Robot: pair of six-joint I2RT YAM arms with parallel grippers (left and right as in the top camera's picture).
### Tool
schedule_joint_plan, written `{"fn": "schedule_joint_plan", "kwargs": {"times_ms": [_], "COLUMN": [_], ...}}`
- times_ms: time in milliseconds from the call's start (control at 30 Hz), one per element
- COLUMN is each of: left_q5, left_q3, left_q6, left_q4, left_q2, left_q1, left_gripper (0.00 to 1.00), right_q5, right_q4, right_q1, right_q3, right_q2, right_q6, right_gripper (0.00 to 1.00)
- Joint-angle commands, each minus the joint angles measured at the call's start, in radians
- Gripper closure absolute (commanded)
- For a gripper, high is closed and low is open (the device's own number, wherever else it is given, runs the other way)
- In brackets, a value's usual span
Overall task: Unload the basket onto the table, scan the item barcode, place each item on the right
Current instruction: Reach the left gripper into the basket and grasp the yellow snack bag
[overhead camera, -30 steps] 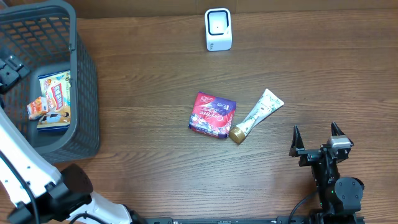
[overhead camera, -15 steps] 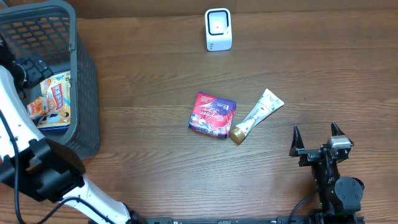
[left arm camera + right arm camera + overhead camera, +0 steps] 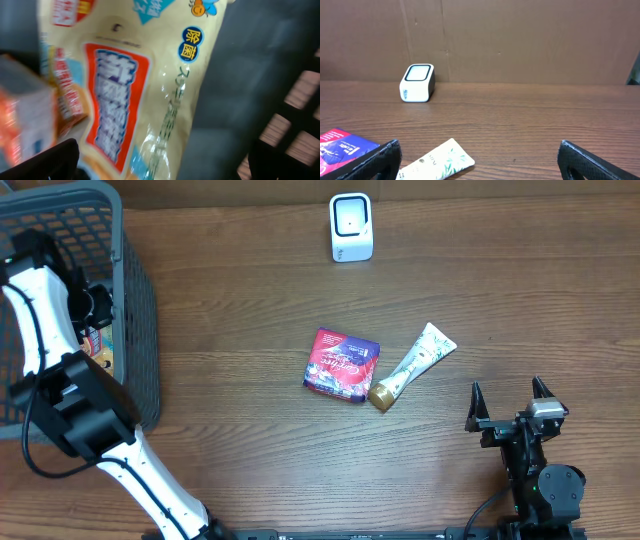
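Left claw [image 3: 162, 157] spread wide, gripping nothing, poised right over cream plastic pouch with red-and-blue label [image 3: 145, 75]; looks lined up for a top-down pick. Pouch lies flat in the dark grey mesh basket [image 3: 140, 330] at tabletop's left edge, small orange carton [image 3: 22, 120] against it. Right claw [image 3: 506, 402] also released, parked near bottom-right corner, likely just out of the way. Small white barcode scanner [image 3: 351, 227] at top edge, window angled up for presenting a code. Red-purple flat packet [image 3: 342, 364] and white gold-capped tube [image 3: 412, 365] lie mid-table, just beside each other.
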Motion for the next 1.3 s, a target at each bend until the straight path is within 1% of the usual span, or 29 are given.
{"fn": "schedule_joint_plan", "kwargs": {"times_ms": [0, 100, 133, 167, 233, 267, 300, 400, 500, 533, 567, 633, 667, 700, 867, 933, 967, 1033, 1133, 1267], "left_q5": [-0.062, -0.073, -0.09, -0.122, -0.172, -0.185, -0.19, -0.195, -0.186, -0.186, -0.186, -0.188, -0.188, -0.188, -0.195, -0.197, -0.203, -0.231, -0.209, -0.149], "left_q3": [-0.003, -0.003, -0.003, -0.003, -0.003, -0.003, -0.003, -0.004, -0.005, -0.005, -0.005, -0.005, -0.005, -0.005, 0.006, 0.052, 0.086, 0.184, 0.362, 0.588], "left_q6": [0.025, 0.032, 0.032, 0.031, 0.031, 0.031, 0.032, 0.031, 0.023, 0.024, 0.024, 0.023, 0.023, 0.023, 0.013, 0.011, -0.008, -0.101, -0.192, -0.214], "left_q4": [0.004, 0.0, -0.006, -0.013, -0.032, -0.037, -0.042, -0.053, -0.066, -0.074, -0.081, -0.09, -0.096, -0.102, -0.167, -0.215, -0.239, -0.298, -0.375, -0.421], "left_q2": [0.051, 0.08, 0.083, 0.089, 0.09, 0.09, 0.09, 0.09, 0.093, 0.094, 0.095, 0.095, 0.095, 0.095, 0.089, 0.082, 0.08, 0.071, 0.051, -0.003], "left_q1": [-0.011, -0.011, -0.011, -0.011, -0.011, -0.011, -0.01, -0.007, -0.006, -0.006, -0.006, -0.006, -0.006, -0.006, -0.006, -0.006, -0.005, 0.0, 0.008, 0.01], "left_gripper": [0.0, 0.0, 0.02, 0.09, 0.29, 0.35, 0.38, 0.41, 0.46, 0.5, 0.61, 0.73, 0.86, 0.96, 0.96, 0.96, 0.96, 0.96, 0.96, 0.96], "right_q5": [0.01, 0.01, 0.01, 0.01, 0.01, 0.01, 0.01, 0.01, 0.01, 0.01, 0.01, 0.01, 0.01, 0.01, 0.01, 0.01, 0.01, 0.01, 0.01, 0.01], "right_q4": [0.006, 0.006, 0.006, 0.006, 0.006, 0.006, 0.006, 0.006, 0.006, 0.006, 0.006, 0.006, 0.006, 0.006, 0.006, 0.006, 0.006, 0.006, 0.006, 0.006], "right_q1": [-0.004, -0.004, -0.004, -0.004, -0.004, -0.004, -0.004, -0.004, -0.004, -0.004, -0.004, -0.004, -0.004, -0.004, -0.004, -0.004, -0.004, -0.004, -0.004, -0.004], "right_q3": [-0.01, -0.01, -0.01, -0.01, -0.01, -0.01, -0.01, -0.01, -0.01, -0.01, -0.01, -0.01, -0.01, -0.01, -0.01, -0.01, -0.01, -0.01, -0.01, -0.01], "right_q2": [-0.009, -0.009, -0.009, -0.009, -0.009, -0.009, -0.009, -0.009, -0.009, -0.009, -0.009, -0.009, -0.009, -0.009, -0.009, -0.009, -0.009, -0.009, -0.009, -0.009], "right_q6": [-0.002, -0.002, -0.002, -0.002, -0.002, -0.002, -0.002, -0.002, -0.002, -0.002, -0.002, -0.001, -0.002, -0.002, -0.001, -0.002, -0.002, -0.002, -0.002, -0.002], "right_gripper": [0.0, 0.0, 0.0, 0.0, 0.0, 0.0, 0.0, 0.0, 0.0, 0.0, 0.0, 0.0, 0.0, 0.0, 0.0, 0.0, 0.0, 0.0, 0.0, 0.0]}}
